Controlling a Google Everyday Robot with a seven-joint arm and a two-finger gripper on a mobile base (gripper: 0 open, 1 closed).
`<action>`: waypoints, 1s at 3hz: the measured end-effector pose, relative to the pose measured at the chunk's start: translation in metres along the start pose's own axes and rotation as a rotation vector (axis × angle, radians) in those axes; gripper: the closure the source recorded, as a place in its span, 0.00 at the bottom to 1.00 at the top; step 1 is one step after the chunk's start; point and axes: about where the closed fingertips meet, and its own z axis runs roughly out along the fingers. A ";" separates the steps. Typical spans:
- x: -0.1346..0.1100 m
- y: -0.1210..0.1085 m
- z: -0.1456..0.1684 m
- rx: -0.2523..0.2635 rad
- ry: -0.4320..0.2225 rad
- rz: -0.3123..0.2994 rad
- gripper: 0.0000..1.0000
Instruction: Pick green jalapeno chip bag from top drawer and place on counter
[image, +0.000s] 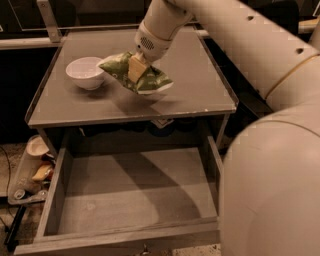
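Note:
My gripper (136, 69) is shut on the green jalapeno chip bag (150, 79) and holds it tilted a little above the counter (190, 95), near its middle. The bag casts a shadow on the counter just below it. The bag's left end reaches close to the white bowl. The top drawer (130, 195) is pulled open below the counter's front edge, and nothing shows on its flat grey bottom. My arm comes in from the upper right and hides the drawer's right side.
A white bowl (85, 73) stands on the counter's left side, just left of the bag. A metal rail (30, 42) runs behind the counter. Cups and clutter (36, 165) lie left of the drawer.

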 end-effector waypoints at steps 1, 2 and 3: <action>0.009 -0.036 0.033 0.001 0.046 0.085 1.00; 0.010 -0.042 0.040 0.000 0.048 0.094 0.81; 0.010 -0.042 0.040 0.000 0.048 0.094 0.58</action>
